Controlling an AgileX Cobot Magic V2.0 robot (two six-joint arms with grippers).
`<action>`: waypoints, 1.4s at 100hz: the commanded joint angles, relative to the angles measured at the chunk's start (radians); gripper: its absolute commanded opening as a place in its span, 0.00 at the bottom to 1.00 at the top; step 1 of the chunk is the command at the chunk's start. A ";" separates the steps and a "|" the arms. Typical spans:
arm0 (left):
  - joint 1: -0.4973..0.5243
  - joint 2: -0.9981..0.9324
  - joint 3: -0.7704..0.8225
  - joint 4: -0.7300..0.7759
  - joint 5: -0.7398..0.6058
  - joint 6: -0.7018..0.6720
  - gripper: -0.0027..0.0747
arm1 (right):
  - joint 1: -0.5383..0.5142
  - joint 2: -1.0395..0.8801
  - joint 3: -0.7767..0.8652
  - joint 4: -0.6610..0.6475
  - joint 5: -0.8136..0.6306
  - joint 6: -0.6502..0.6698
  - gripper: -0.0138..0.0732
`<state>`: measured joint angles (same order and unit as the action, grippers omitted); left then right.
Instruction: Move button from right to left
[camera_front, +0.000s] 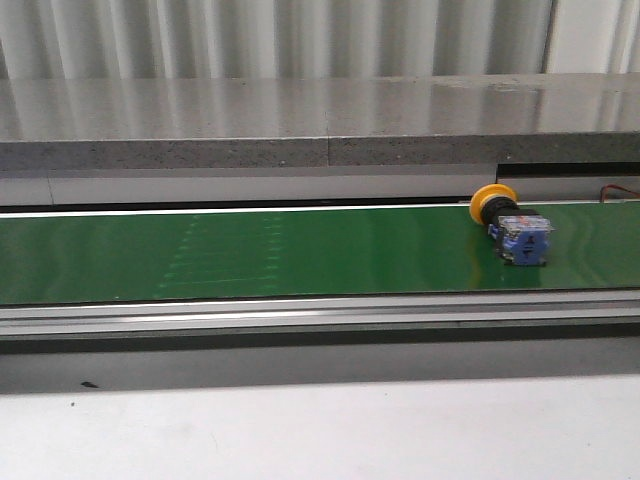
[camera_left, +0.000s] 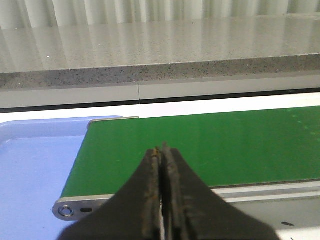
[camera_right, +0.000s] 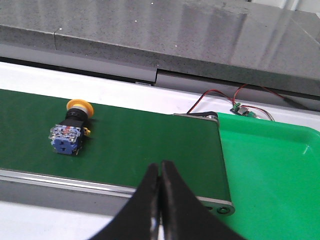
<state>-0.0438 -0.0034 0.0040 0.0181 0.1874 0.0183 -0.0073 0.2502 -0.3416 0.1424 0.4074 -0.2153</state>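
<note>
The button (camera_front: 512, 226) lies on its side on the green conveyor belt (camera_front: 300, 250) at the far right, yellow cap toward the back, blue body toward the front. It also shows in the right wrist view (camera_right: 70, 134). My right gripper (camera_right: 161, 166) is shut and empty, over the belt's near edge, apart from the button. My left gripper (camera_left: 162, 150) is shut and empty over the belt's left end. Neither gripper shows in the front view.
A blue tray (camera_left: 35, 165) sits past the belt's left end. A green tray (camera_right: 272, 170) sits past the belt's right end, with red and black wires (camera_right: 220, 97) and a small circuit board behind it. A grey stone ledge (camera_front: 320, 125) runs behind the belt.
</note>
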 joint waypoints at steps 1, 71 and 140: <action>-0.007 -0.032 0.038 -0.002 -0.148 -0.011 0.01 | 0.001 0.007 -0.023 0.007 -0.082 -0.011 0.08; -0.007 0.406 -0.473 0.002 0.243 -0.011 0.01 | 0.001 0.007 -0.023 0.007 -0.080 -0.011 0.08; -0.007 0.812 -0.662 -0.160 0.333 -0.013 0.78 | 0.001 0.007 -0.023 0.007 -0.080 -0.011 0.08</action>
<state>-0.0438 0.7811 -0.6011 -0.0450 0.5832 0.0124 -0.0073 0.2502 -0.3413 0.1424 0.4074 -0.2169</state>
